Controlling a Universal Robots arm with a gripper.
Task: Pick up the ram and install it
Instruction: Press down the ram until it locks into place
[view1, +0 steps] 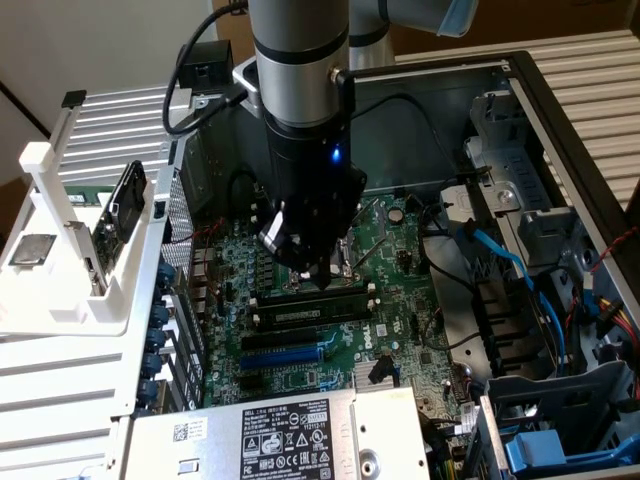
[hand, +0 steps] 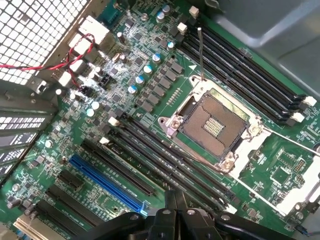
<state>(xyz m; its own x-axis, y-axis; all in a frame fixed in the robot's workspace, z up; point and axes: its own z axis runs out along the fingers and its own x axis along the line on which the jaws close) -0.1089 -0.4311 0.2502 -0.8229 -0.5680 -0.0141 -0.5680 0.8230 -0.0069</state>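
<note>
In the exterior view my gripper points down into the open computer case, its tip just above the memory slots beside the processor socket. Just in front of the tip, a long dark stick with a pale label strip, the ram, lies along the slots; I cannot tell whether it is seated. The wrist view looks straight down on long black slots with white end clips, and the ram cannot be picked out there. My gripper shows two dark fingers pressed together with nothing visible between them.
A white rack outside the case, at the exterior view's left, holds a square silver chip and a dark part. The labelled power supply lies at the front. Blue cables and a drive cage fill the right. A blue slot runs near the memory slots.
</note>
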